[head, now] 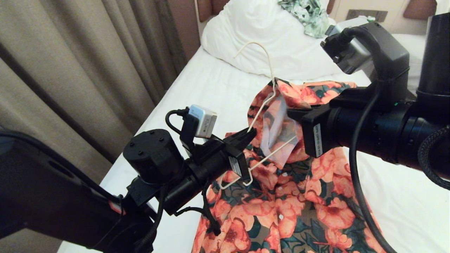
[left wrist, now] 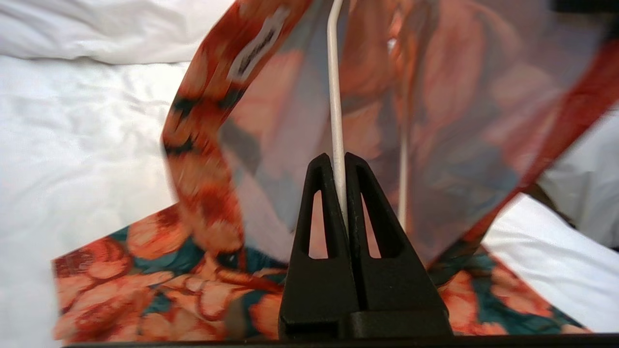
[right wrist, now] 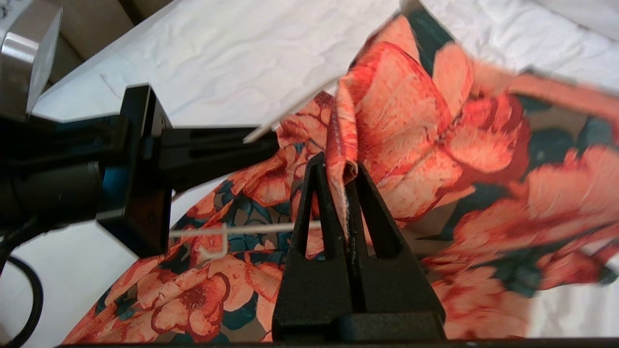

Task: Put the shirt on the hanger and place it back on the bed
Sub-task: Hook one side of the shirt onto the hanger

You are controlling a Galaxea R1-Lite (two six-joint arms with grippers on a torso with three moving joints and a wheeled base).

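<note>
My L gripper pinched on hanger wire, held above bed. My R gripper clamped on shirt fabric edge nr collar, lifted. Rest of shirt lies on sheet. Hanger hook points twd pillow.

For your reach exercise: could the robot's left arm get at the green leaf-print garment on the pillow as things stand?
Probably not: the left gripper is shut on the hanger, and the garment lies far up the bed, beyond the shirt.
</note>
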